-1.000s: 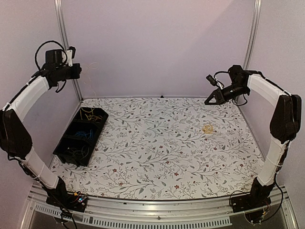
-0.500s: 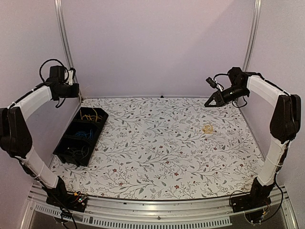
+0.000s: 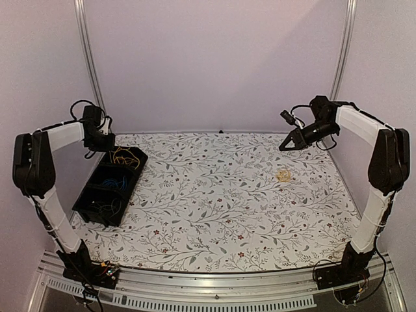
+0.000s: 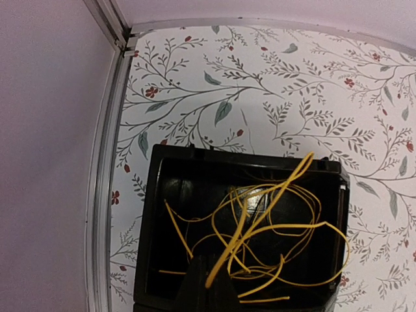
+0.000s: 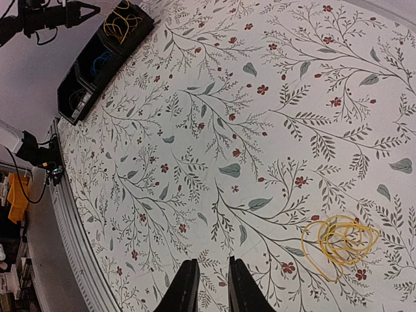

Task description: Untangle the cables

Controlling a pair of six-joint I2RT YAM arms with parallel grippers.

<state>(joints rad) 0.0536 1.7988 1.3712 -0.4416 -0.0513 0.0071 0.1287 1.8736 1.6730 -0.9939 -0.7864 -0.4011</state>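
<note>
Left jaws pinch yellow cables (image 4: 257,218) in tray (image 4: 151,234); yellow coil (image 5: 335,237) apart.

The table cover (image 3: 214,195) is looking like matt printed cloth or paper, lying flat and smooth and throwing back no glare. The tray (image 4: 146,247) is showing as black plastic, with a slight gloss along its walls. The cables (image 4: 260,218) in it are looking smooth and plastic-coated, faintly shiny, and the loose coil (image 5: 339,247) out on the cover is reading the same. The frame rail (image 3: 208,286) at the near edge is gleaming like brushed metal. The white shells (image 3: 62,135) of the arms are looking like matt plastic, and the walls (image 3: 214,65) are showing a dull, even finish.
</note>
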